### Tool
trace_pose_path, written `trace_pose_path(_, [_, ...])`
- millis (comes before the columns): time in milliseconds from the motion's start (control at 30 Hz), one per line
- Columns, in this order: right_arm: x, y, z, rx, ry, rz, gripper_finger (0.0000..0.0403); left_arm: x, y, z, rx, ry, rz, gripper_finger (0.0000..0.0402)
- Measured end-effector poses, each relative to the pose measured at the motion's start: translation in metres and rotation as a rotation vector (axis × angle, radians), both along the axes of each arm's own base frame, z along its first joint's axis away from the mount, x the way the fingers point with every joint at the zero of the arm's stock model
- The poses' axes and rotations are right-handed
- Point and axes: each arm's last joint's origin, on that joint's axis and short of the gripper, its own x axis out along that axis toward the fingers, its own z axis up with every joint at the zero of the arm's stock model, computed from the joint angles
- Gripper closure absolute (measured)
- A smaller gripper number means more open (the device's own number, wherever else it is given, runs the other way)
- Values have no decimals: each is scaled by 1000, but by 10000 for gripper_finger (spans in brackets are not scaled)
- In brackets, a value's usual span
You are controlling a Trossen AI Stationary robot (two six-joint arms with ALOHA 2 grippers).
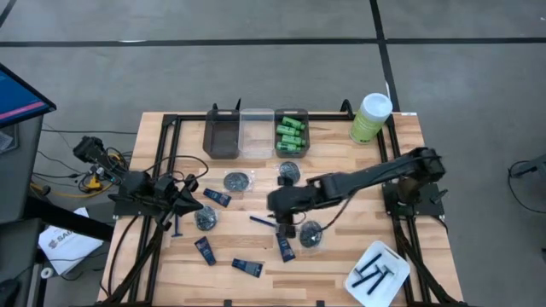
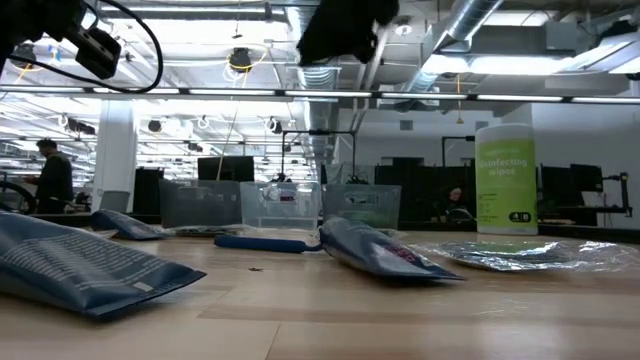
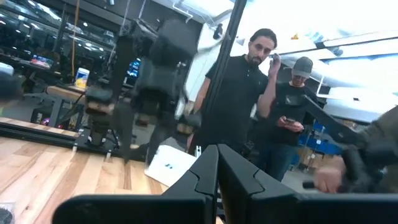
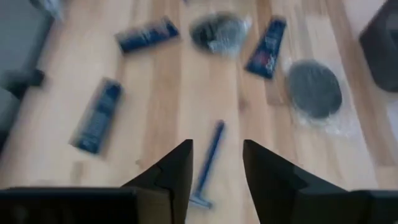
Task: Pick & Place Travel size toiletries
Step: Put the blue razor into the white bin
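A thin blue razor (image 1: 261, 220) lies flat on the table, also seen in the right wrist view as the razor (image 4: 208, 163) and in the low view as the razor (image 2: 265, 242). My right gripper (image 1: 286, 223) hangs open well above it, and its fingers (image 4: 177, 171) frame the razor from above without touching it. Navy tubes (image 1: 286, 248), (image 1: 205, 250), (image 1: 217, 198) and grey crinkly packets (image 1: 311, 234), (image 1: 237, 181) lie scattered around. Green mini bottles (image 1: 290, 135) fill the right-hand bin. My left gripper (image 3: 219, 174) is shut and empty at the table's left side (image 1: 186, 205).
Three bins (image 1: 256, 132) stand at the far edge, with the green canister (image 1: 371, 118) to their right. A white tray (image 1: 377, 273) holding dark razors sits at the near right corner. Two people (image 3: 249, 93) stand beyond the table. Bare wood lies between the razor and the bins.
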Motion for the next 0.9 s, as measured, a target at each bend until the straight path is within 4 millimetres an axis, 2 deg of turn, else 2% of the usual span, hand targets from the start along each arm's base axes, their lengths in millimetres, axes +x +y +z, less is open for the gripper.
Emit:
trace_pose_path(67, [18,4,-6,-46,6,10,256,0,0,-1,8,11,-2,399])
trace_pose_path(233, [50,11,-27,-108,158,13,205,3,-2,-3,21,29,-10,399])
trace_pose_path(367, [70,15,-46,-133,293,9,160,4,-3,-4,28,38,-12,399])
trace_pose_path(500, [84,16,-59,-120,409,16,144,4,-3,-5,31,44,-9,399])
trace_pose_path(633, [92,18,-75,-67,497,39,146,5,-3,-5,33,45,-11,399])
trace_pose_path(900, [89,14,-109,-4,683,-26,148,5,-4,-6,38,54,-13,399])
